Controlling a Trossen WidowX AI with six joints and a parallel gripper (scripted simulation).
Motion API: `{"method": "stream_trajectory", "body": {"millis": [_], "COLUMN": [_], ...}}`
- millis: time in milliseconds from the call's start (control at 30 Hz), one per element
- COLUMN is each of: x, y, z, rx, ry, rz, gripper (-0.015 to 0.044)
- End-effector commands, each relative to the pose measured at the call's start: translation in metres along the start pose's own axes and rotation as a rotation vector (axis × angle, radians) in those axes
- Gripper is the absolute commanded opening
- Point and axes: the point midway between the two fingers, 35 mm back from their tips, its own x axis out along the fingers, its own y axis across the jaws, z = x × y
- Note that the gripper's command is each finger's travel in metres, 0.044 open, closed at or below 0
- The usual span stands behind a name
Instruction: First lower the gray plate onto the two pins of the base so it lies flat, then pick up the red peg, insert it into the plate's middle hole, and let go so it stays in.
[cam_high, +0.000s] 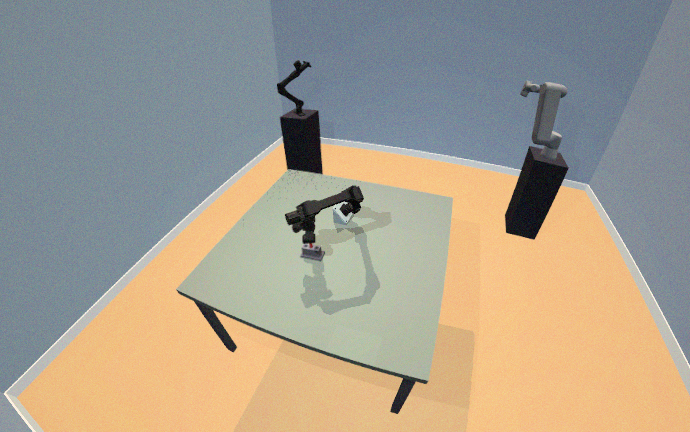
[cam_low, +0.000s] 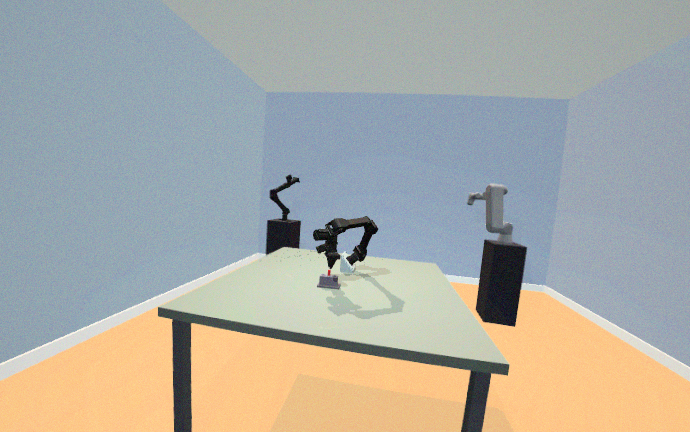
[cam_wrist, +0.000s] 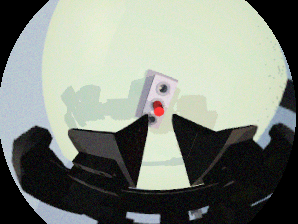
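Note:
The gray plate (cam_wrist: 163, 98) (cam_high: 312, 256) lies on the base (cam_low: 328, 286) (cam_wrist: 145, 96); it looks flat, though its seating is small in the top and exterior views. In the wrist view one pin shows in the far round hole, and the near hole is partly hidden by a fingertip. The red peg (cam_high: 311, 245) (cam_low: 329, 273) (cam_wrist: 158, 110) stands upright in the plate's middle hole, its upper part sticking out. How deep it sits is hard to tell. My gripper (cam_high: 310, 242) (cam_low: 330, 268) (cam_wrist: 160, 117) is partly open, pointing down just above the peg, its fingertips apart and not gripping it.
The table (cam_high: 387, 305) (cam_low: 254, 310) carries my arm, whose pale mount (cam_high: 342, 215) (cam_low: 347, 264) stands behind the base. A black arm (cam_high: 290, 94) and a gray arm (cam_high: 546, 114) stand on dark pedestals beyond the table.

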Motion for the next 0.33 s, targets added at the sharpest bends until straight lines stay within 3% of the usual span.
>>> {"method": "stream_trajectory", "body": {"millis": [0,300], "x": [-0.0038,-0.0063], "y": [-0.0001,-0.0010], "z": [-0.0001,-0.0013], "rx": [-0.004,-0.004], "ry": [-0.005,-0.005], "rz": [0.004,0.004], "gripper": [0.0150,0.0150]}}
